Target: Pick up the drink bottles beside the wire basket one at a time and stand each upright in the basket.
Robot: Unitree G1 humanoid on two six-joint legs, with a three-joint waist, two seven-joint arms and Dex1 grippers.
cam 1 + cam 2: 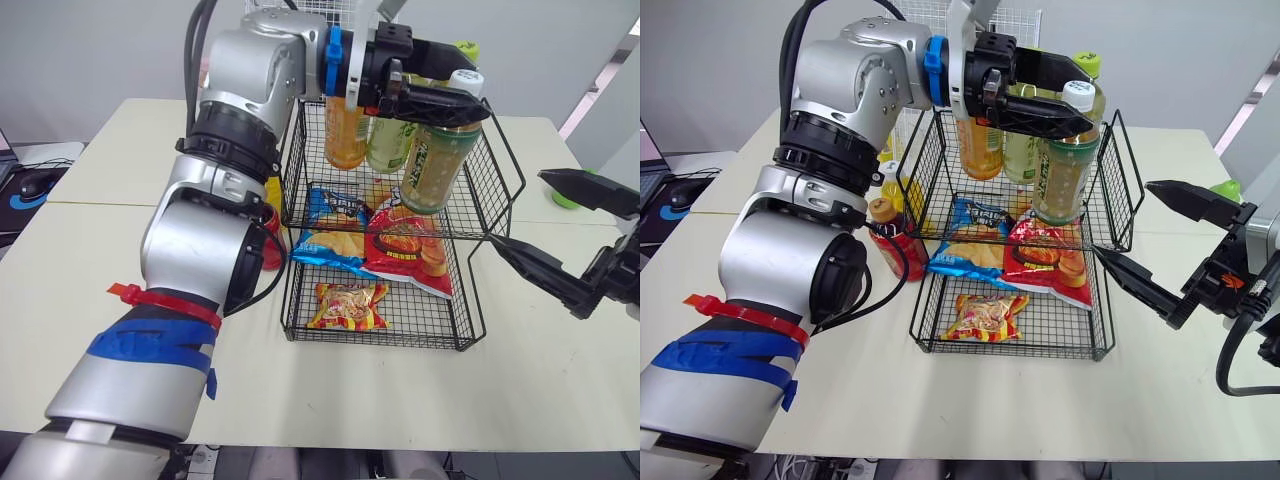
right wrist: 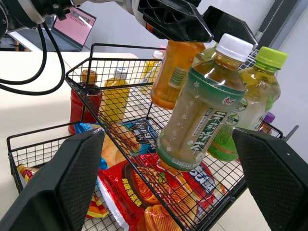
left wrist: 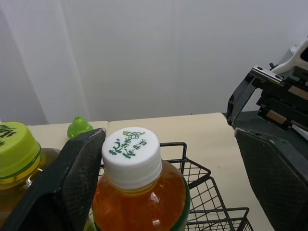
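A two-tier black wire basket (image 1: 468, 343) stands mid-table. My left gripper (image 1: 470, 85) hovers over its top tier, open, with one finger (image 3: 79, 168) against the white cap of a green-labelled tea bottle (image 1: 435, 160). That bottle stands upright in the top tier near its right wall. An orange drink bottle (image 1: 345, 135) and a green-capped bottle (image 1: 390, 140) stand upright behind it. To the left of the basket stand a red bottle (image 1: 890, 240) and a yellow bottle (image 1: 902, 190). My right gripper (image 1: 520, 210) stands open and empty just right of the basket.
Snack bags (image 1: 400, 245) lie on the basket's bottom tier with a small packet (image 1: 347, 305). A small green object (image 1: 565, 200) sits on the table at the far right. A mouse (image 1: 35, 185) rests on a desk off to the left.
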